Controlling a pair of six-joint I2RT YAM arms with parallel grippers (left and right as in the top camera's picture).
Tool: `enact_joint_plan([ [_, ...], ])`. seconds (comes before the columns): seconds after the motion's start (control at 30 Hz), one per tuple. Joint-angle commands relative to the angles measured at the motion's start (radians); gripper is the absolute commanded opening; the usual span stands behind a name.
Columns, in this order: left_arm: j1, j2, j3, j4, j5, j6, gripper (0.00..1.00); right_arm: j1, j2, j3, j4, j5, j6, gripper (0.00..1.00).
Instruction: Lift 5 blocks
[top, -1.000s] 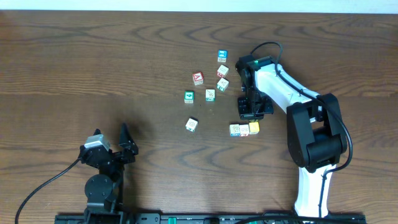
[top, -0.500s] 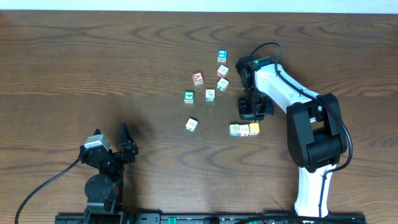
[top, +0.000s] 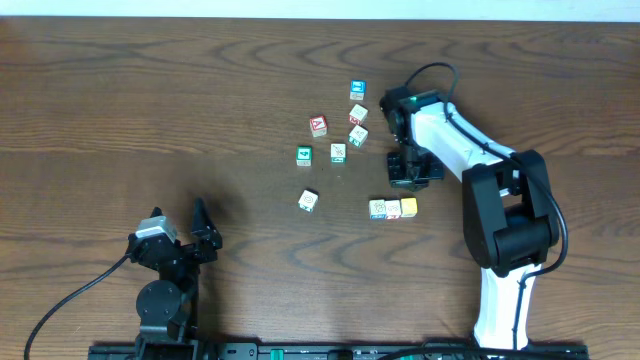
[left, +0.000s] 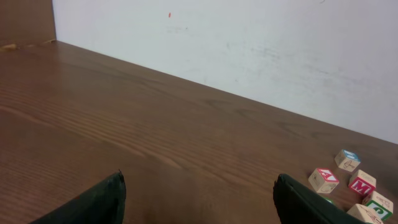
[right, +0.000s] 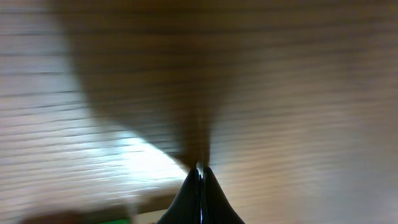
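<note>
Three blocks lie in a row on the table: two cream ones (top: 378, 208) (top: 393, 208) and a yellow-faced one (top: 408, 206). More cream blocks sit apart at the left (top: 308, 200) and further back (top: 339, 152) (top: 358, 135) (top: 358, 114). My right gripper (top: 403, 180) hovers just behind the row, shut and holding nothing. In the right wrist view its fingertips (right: 200, 173) meet over blurred wood. My left gripper (top: 205, 232) rests open near the front left, far from the blocks. Its wide-apart fingers (left: 99, 199) frame bare table.
A red-faced cube (top: 318, 125), a green-faced cube (top: 304, 156) and a blue-faced cube (top: 357, 90) lie among the cream ones. In the left wrist view the red cube (left: 324, 180) and blue cube (left: 348, 160) show at the far right, below a white wall (left: 249, 43).
My right gripper has drawn back a little from the row of three blocks, still shut. The left arm and the blocks have not moved.
</note>
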Motion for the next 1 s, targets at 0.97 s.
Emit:
enact_joint_plan([
  [0.97, 0.005, -0.004, -0.018, -0.042, -0.006, -0.002, 0.77, -0.047, 0.016, -0.006, -0.132, -0.116, -0.028, 0.01],
])
